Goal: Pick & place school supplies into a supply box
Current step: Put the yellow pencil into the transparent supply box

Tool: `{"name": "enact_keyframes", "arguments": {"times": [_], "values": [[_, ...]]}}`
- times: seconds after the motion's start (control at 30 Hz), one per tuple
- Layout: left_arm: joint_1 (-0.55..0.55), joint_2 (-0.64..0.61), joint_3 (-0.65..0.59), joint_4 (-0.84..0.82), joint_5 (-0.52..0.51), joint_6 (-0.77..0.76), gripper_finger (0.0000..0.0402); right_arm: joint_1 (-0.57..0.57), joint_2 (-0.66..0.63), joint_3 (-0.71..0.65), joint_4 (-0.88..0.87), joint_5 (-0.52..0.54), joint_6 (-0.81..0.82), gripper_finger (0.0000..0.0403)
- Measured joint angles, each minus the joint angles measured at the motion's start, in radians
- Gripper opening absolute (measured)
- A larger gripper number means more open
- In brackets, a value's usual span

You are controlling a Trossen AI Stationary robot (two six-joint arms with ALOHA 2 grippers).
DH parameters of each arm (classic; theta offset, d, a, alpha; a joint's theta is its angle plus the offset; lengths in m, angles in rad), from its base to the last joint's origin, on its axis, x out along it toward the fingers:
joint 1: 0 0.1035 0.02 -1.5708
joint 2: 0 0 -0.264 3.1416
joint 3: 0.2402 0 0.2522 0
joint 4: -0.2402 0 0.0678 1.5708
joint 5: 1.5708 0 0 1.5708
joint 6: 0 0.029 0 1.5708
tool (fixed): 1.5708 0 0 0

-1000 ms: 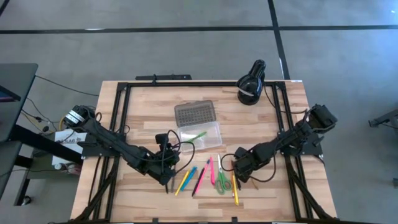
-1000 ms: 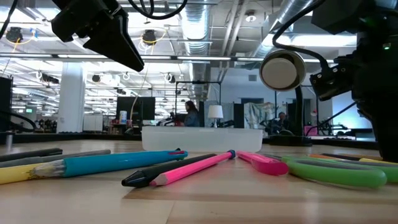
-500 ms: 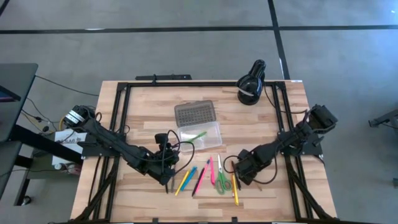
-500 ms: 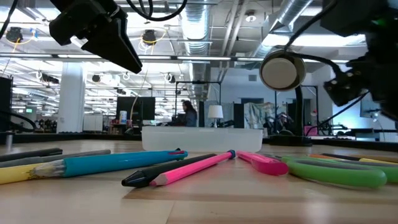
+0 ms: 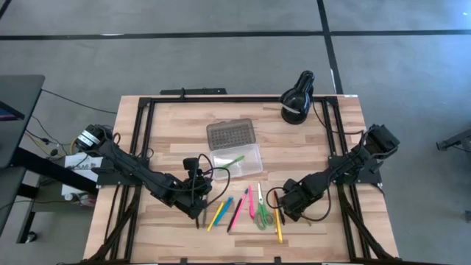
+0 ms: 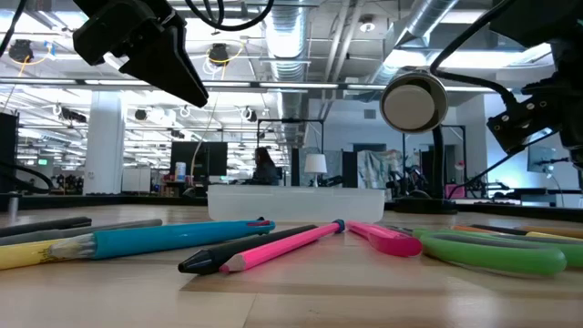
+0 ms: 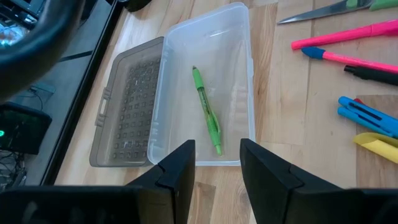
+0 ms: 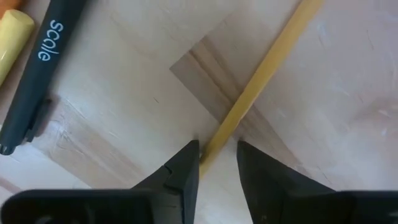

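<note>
The supply box (image 5: 237, 158), clear with its dotted grey lid (image 5: 229, 134) laid open, stands mid-table with one green pen (image 7: 206, 112) inside. Several school supplies lie in a row near the front edge: blue and yellow pens (image 5: 218, 213), pink pens (image 5: 241, 207) and green-handled scissors (image 5: 262, 214). My left gripper (image 7: 217, 165) hangs open above the table just left of that row (image 5: 198, 212), tilted toward the box. My right gripper (image 5: 290, 208) points straight down at the row's right end, open, with its fingers on either side of a tan pencil (image 8: 261, 68). My right gripper comes from above with one finger on each side of the tan pencil's end (image 8: 214, 142), across the pencil, which lies flat on the table. The pencil runs in close by one fingertip (image 8: 189, 158); I cannot tell whether the finger touches it.
A dark pen marked "scale" (image 8: 40, 68) lies on the wood beside the right gripper. A black round lamp (image 5: 296, 99) stands at the table's far right corner. Black frame rails (image 5: 143, 140) run along the table's left, right and far sides.
My right gripper has shifted a little toward the table's right edge and turned slightly, staying low over the row's right end. The supplies and the box lie as before.
</note>
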Motion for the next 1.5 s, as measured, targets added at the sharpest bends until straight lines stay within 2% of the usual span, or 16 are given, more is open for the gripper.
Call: {"name": "enact_keyframes", "arguments": {"times": [0.33, 0.6, 0.73, 1.03, 1.5], "values": [[0.000, 0.000, 0.000, 0.000, 0.002, -0.002, 0.0123, -0.024, -0.001, 0.001, -0.007, 0.087, -0.069, 0.0043], [0.000, 0.000, 0.000, 0.000, 0.003, -0.014, 0.0123, -0.058, -0.002, 0.002, -0.011, 0.096, -0.162, 0.0005], [0.000, 0.000, 0.000, 0.000, 0.003, -0.014, 0.0123, -0.061, -0.002, 0.002, -0.011, 0.090, -0.175, 0.0015], [0.000, 0.000, 0.000, -0.001, 0.003, -0.014, 0.0123, -0.063, -0.001, 0.001, -0.018, 0.044, -0.194, 0.0073], [0.000, 0.000, 0.000, -0.002, 0.004, -0.016, 0.0123, -0.011, -0.001, 0.001, -0.042, 0.035, -0.155, 0.0075]]}}
